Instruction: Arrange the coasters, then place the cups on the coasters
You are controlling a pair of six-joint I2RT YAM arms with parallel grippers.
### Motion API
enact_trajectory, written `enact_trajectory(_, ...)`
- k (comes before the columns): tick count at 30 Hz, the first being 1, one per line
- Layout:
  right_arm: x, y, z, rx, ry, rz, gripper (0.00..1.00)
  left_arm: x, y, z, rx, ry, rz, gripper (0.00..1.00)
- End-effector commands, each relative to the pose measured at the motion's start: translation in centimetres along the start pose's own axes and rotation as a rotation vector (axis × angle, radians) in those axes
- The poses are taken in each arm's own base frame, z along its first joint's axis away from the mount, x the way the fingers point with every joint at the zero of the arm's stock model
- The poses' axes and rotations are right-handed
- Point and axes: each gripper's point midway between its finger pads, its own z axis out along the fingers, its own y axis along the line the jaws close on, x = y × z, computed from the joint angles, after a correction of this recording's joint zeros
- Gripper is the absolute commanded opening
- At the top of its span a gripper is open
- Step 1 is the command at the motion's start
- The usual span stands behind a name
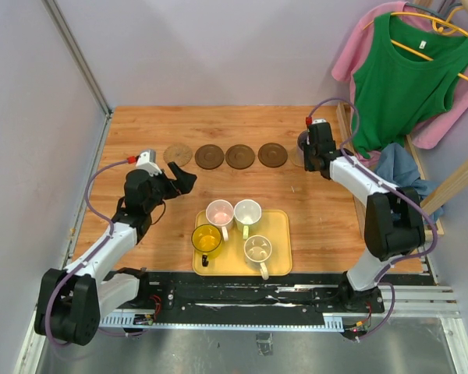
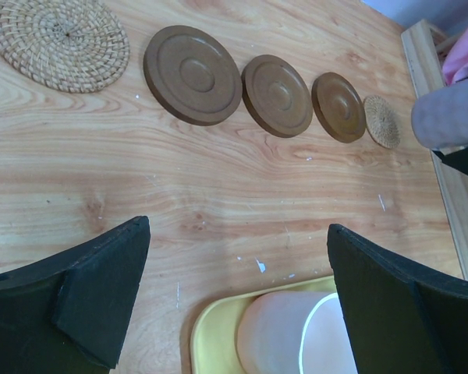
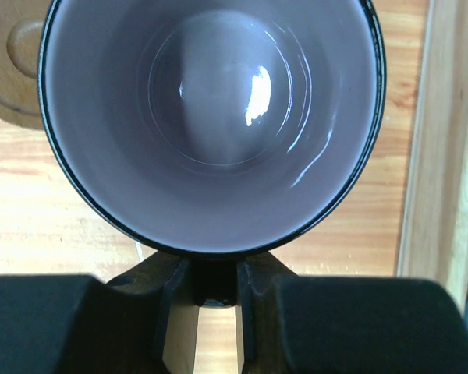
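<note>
Five coasters lie in a row across the back of the table: a woven tan one, three dark brown ones and a small-looking woven tan one at the right end. My right gripper is shut on the handle of the grey-purple cup, held just right of that end coaster. My left gripper stands open over bare wood, near the pink cup.
The yellow tray at the front middle holds the pink cup, a pale green-white cup, a yellow cup and a cream cup. A wooden rail and hanging clothes border the right side.
</note>
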Motion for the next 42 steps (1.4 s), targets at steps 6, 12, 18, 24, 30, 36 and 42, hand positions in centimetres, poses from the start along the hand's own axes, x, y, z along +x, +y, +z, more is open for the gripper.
enact_trajectory(6,-6.1,0.9,2.6,-0.07,-0.098,-0.002,0.01,-2.2,-1.0,0.8,0.029,-0.058,0.024,1.0)
enact_trajectory(12,-5.3,0.5,4.0,-0.06,-0.062,0.005,0.01,-1.8,-0.9,1.1,0.029,-0.036,0.021,1.0)
enact_trajectory(18,-4.1,0.2,4.9,-0.057,-0.028,0.013,0.01,-1.6,-0.9,1.2,0.03,-0.027,0.016,1.0)
enact_trajectory(24,-3.4,0.0,5.3,-0.052,-0.01,0.014,0.01,-1.5,-0.9,1.3,0.031,-0.023,0.015,1.0)
enact_trajectory(30,-2.8,-0.1,5.6,-0.048,0.006,0.017,0.01,-1.3,-0.9,1.3,0.032,-0.017,0.013,1.0)
enact_trajectory(36,-2.4,0.0,5.8,-0.055,0.017,0.02,0.01,-1.3,-0.9,1.3,0.031,-0.018,0.013,1.0)
enact_trajectory(42,-2.2,0.0,5.8,-0.058,0.027,0.021,0.01,-1.3,-0.8,1.4,0.033,-0.015,0.012,1.0)
